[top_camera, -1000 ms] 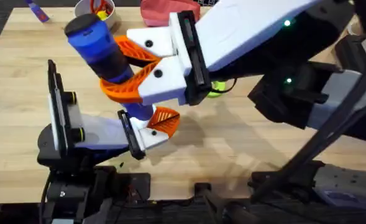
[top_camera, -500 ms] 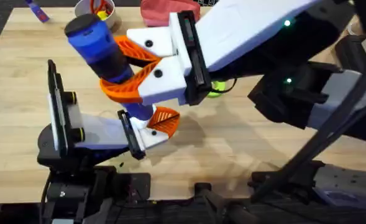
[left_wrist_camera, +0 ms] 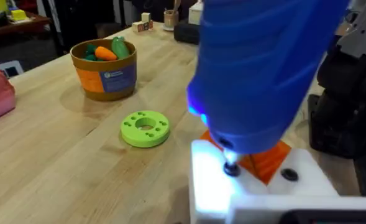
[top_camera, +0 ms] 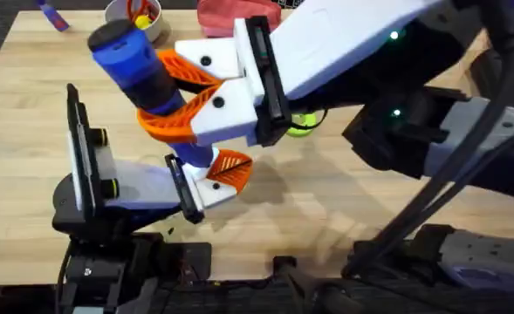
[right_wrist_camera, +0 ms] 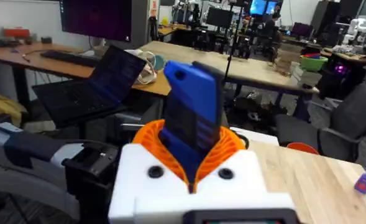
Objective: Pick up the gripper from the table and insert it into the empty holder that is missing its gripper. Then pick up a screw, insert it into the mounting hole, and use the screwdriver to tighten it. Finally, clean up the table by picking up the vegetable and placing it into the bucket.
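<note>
I count one screwdriver (top_camera: 139, 70), clamped between my right jaws (top_camera: 176, 98) and tilted, its bit down on the holder (top_camera: 206, 189). That holder carries one orange gripper (top_camera: 232, 166) and sits at my left jaws (top_camera: 187, 187); whether those are closed I cannot tell. One bucket (left_wrist_camera: 104, 67) stands on the counter (left_wrist_camera: 64, 155), one green ring (left_wrist_camera: 145, 129) just beside it.

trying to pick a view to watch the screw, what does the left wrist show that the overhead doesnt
Left wrist alone: the screwdriver bit tip on a screw in the white holder, and a green ring lying flat.

Overhead alone: the right end effector clamped around the screwdriver, and the left arm low beneath it.

Both: the screwdriver, the holder's orange piece, the bucket.
</note>
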You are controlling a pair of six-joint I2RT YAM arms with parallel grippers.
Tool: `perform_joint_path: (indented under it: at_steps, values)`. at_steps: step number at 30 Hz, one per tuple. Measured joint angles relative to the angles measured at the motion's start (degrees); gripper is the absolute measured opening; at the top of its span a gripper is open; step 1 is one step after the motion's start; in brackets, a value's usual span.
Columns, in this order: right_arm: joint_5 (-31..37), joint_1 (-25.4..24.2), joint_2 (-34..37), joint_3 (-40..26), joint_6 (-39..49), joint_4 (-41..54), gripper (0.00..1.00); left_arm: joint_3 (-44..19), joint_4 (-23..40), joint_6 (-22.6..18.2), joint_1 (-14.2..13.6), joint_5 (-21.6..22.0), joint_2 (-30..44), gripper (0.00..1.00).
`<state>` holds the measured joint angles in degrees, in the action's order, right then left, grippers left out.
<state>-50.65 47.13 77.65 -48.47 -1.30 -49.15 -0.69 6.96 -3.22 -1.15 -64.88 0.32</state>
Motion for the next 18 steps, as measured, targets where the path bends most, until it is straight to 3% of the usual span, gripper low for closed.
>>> perform_joint_path:
  at_steps: [18]
  values:
    - [0.0,0.0,0.2,0.0,-0.4,0.0,0.024,0.0,0.0,0.0,0.0,0.0,0.0,0.007]
